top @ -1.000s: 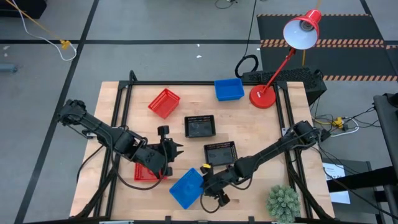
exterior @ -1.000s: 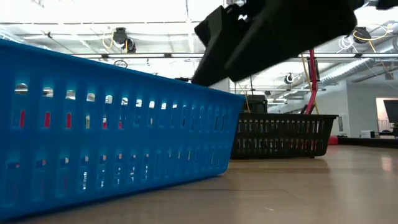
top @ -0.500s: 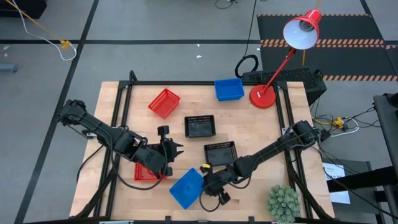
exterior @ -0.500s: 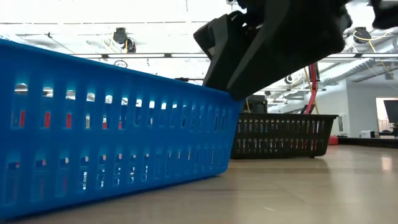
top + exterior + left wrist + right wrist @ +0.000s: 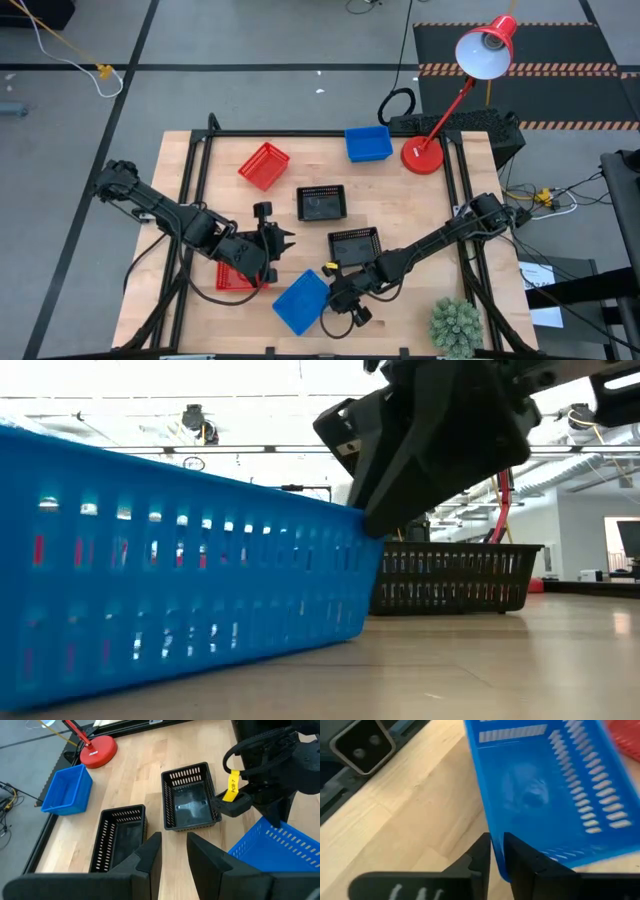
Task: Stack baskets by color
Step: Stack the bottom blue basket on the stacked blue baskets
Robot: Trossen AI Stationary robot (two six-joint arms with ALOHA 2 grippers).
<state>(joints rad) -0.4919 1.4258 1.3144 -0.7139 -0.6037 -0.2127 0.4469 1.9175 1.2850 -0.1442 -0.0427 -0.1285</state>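
A blue basket (image 5: 300,302) lies at the table's near edge, and my right gripper (image 5: 335,298) is shut on its right end; the low view shows this basket (image 5: 190,590) close up. My left gripper (image 5: 276,240) hovers open with a narrow gap (image 5: 174,845) and nothing in it, above a red basket (image 5: 235,275) that lies flat under the arm. Two black baskets (image 5: 322,203) (image 5: 354,246) sit mid-table. A second red basket (image 5: 264,165) and a second blue basket (image 5: 368,144) lie toward the far edge. My right gripper pinches the blue basket's long side wall, close to a corner, one finger inside the basket and one outside. The fingers (image 5: 400,500) slant down from the table's right onto the rim. The basket's bottom looks to rest on the table.
A red lamp base (image 5: 423,155) stands at the far right, its shade (image 5: 487,47) beyond the table. A green plant (image 5: 455,325) sits at the near right corner. Black frame rails (image 5: 197,190) run along the table's sides. Bare wood lies between the baskets.
My right gripper has shut on the blue basket's long side wall and tipped a little lower onto the rim. The left arm has kept still.
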